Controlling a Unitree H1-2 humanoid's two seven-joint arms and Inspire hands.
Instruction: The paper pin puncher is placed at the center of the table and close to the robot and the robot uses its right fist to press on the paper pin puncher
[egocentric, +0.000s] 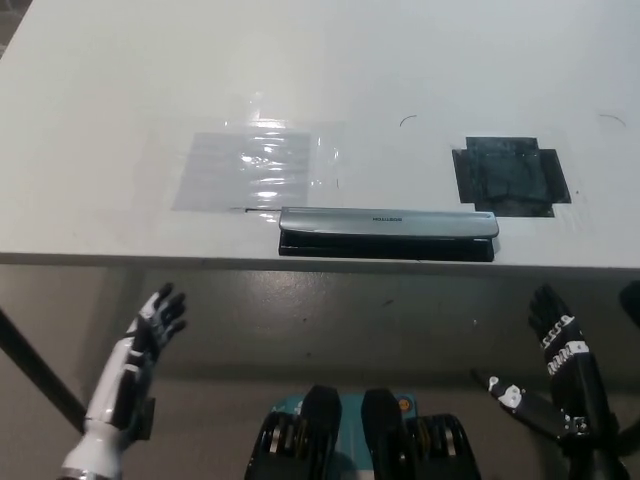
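Silver-topped paper pin puncher (387, 233) lies along the counter's (100, 120) near edge, about midway. You'll see both below that edge, holding nothing: white left robot hand (152, 330) fingers spread, black right robot hand (556, 335) seemingly spread too.

Puncher (387, 234) at table (100, 90) near edge; plastic sheet (250, 170) behind-left; patch (510, 177) behind-right

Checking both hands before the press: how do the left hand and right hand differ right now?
The left hand is white; the right hand is black. The left hand sits at lower left, left of the paper pin puncher; the right hand sits at lower right, beyond the puncher's right end. Both are open, below the table edge, touching nothing.
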